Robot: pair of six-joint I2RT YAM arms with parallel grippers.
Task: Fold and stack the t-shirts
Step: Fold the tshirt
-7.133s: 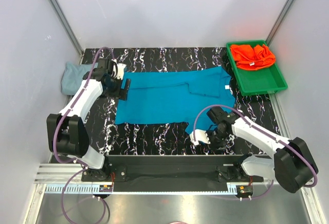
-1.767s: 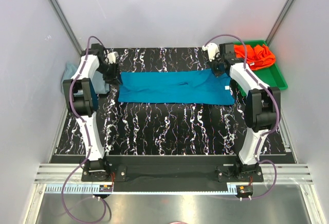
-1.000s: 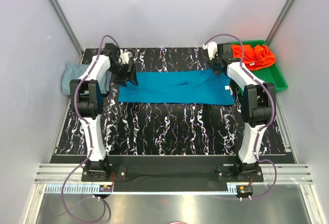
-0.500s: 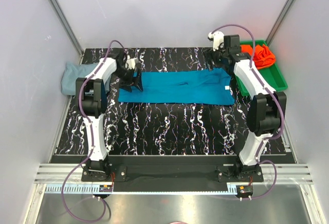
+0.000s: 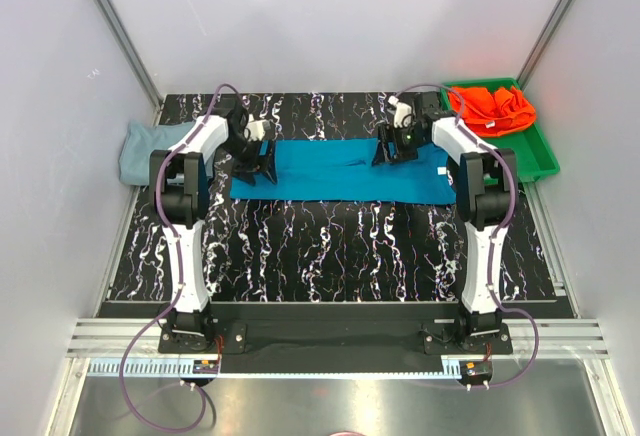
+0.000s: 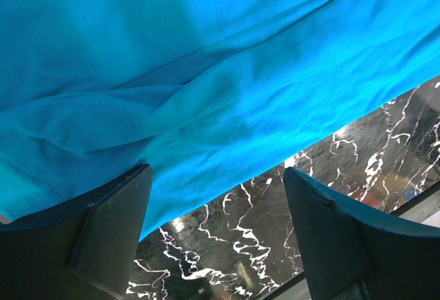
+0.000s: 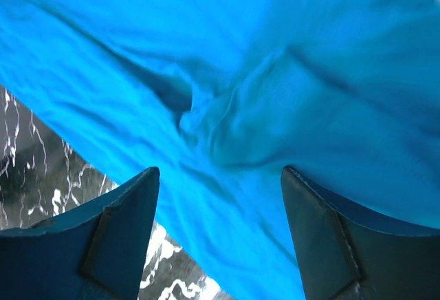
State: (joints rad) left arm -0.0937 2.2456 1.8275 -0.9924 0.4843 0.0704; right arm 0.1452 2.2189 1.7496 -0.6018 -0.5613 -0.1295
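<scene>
Both spread wide & holding nothing, left gripper (image 5: 257, 162) & right gripper (image 5: 389, 146) hover over teal shirt (image 5: 330, 178), a long strip across far-mid table (image 5: 330, 251); mid-fold, next prob. pinch one end, fold crosswise.

Left arm (image 5: 200, 137) and right arm (image 5: 452, 137) outstretched, jaws spread.

A folded shirt (image 5: 345, 168) is lying across the table (image 5: 330, 246), a second shirt (image 5: 140, 148) left of it, a third shirt (image 5: 492, 106) in the tray (image 5: 510, 168) rightward.
</scene>
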